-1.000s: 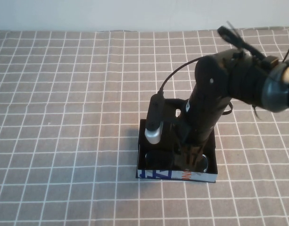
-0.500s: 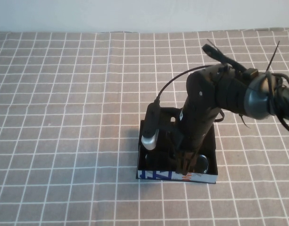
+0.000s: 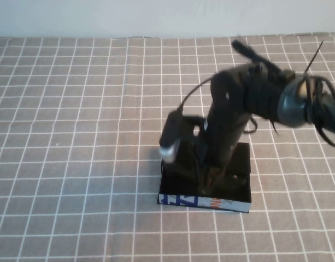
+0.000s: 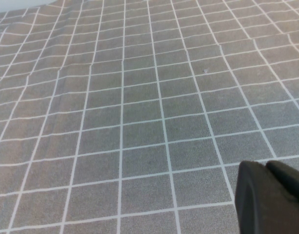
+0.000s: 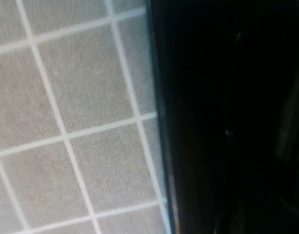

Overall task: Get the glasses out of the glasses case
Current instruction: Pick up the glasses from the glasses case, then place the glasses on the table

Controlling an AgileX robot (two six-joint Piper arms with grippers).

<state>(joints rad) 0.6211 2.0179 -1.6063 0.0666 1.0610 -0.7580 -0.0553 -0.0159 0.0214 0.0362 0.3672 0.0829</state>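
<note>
- The counter (image 3: 74, 136) is covered by a grey cloth with a white grid.
- The glasses case (image 3: 205, 183) is seen lying open on the counter, right of centre and toward the near edge in the high view; its light blue front side with blue and orange print (image 3: 203, 201) faces the camera.
- The right arm (image 3: 249, 103) is shown reaching in from the right and angling down over the case, so that much of the black interior is hidden.
- The right gripper (image 3: 210, 176) is placed at the open top of the case, above its middle; the gripper is closing, but the picture is blurred here, and it cannot be told whether anything is held.
- The glasses cannot be made out clearly in the high view; the dark interior below the gripper is hidden by the arm and by blur.
- In the right wrist view, a black edge of the case (image 5: 161, 122) is seen beside the grid cloth (image 5: 76, 122); the dark area beyond it shows only faint curved outlines that cannot be identified.
- The left gripper (image 4: 271, 195) appears only in the left wrist view, as a dark tip above bare cloth; its opening cannot be judged.
</note>
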